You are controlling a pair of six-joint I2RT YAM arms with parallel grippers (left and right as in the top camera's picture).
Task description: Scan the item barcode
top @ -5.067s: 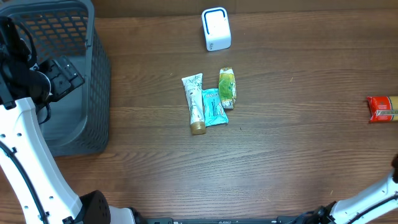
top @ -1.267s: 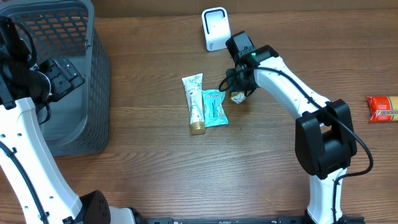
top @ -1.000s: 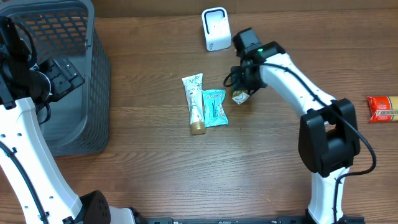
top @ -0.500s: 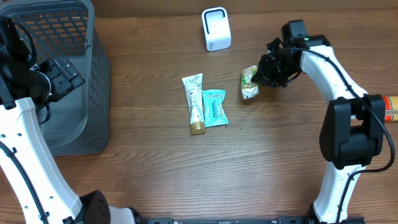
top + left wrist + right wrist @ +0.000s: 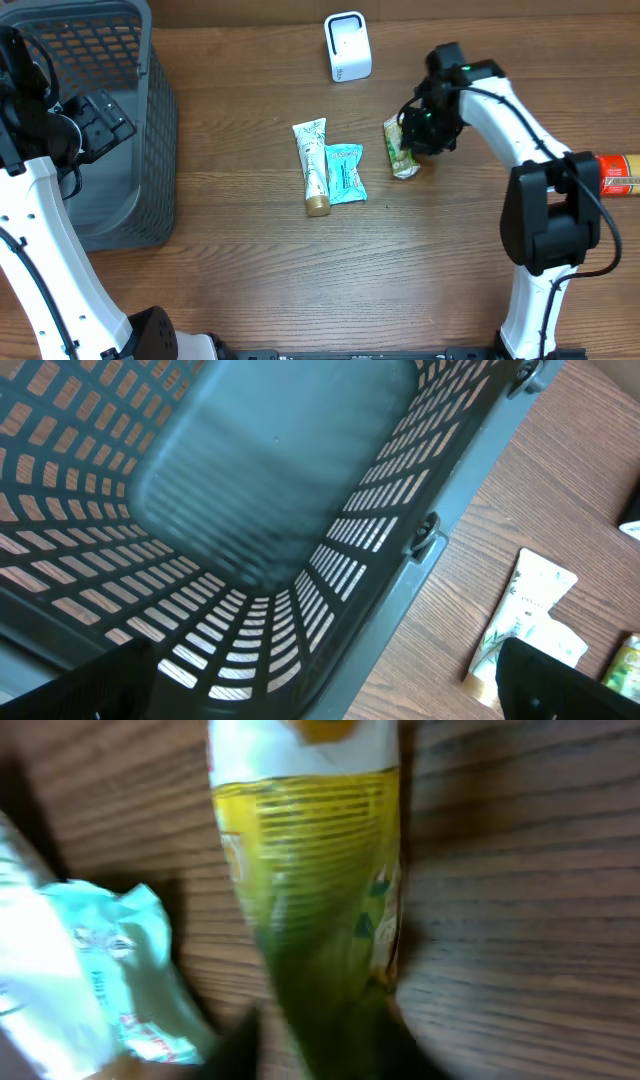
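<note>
Right hand (image 5: pixel 418 138) swung left, now tilted down over green packet (image 5: pixel 401 157).

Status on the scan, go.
Left gripper open above basket. Right gripper at green packet, grip unclear. Packet not yet at scanner.

Green snack packet (image 5: pixel 310 900) blurred, print unreadable; red packet (image 5: pixel 622 175) cropped by the picture's edge.

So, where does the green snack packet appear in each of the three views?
Overhead: the green snack packet lies right of centre.
Left wrist: only a sliver at the right edge, low.
Right wrist: it fills the centre, blurred.
Landmark: the teal packet beside it, in overhead and right wrist; the left wrist view shows the white tube and part of the teal packet.
</note>
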